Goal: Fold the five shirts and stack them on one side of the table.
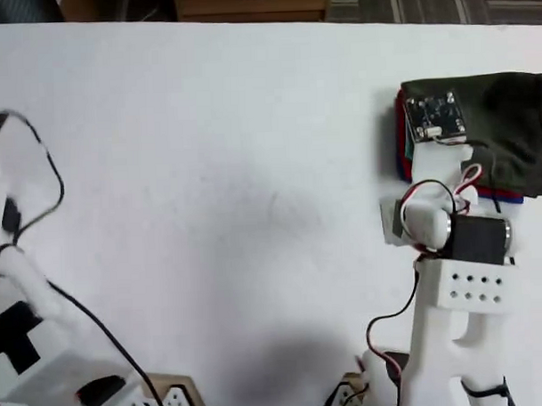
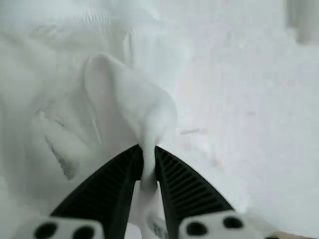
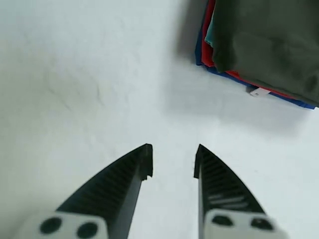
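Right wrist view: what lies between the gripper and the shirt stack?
Bare white table, in the right wrist view, between right gripper and dark-green-topped stack of folded shirts.

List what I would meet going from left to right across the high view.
left arm → wooden cabinet beyond the table → stack of folded shirts, dark green on top. The right arm overlaps the stack, so it is left out.

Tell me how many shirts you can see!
5. A white shirt is pinched in the left gripper. Four lie stacked on the table: dark green shirt on top, then teal shirt, red shirt, blue shirt showing as edges. More could hide inside.
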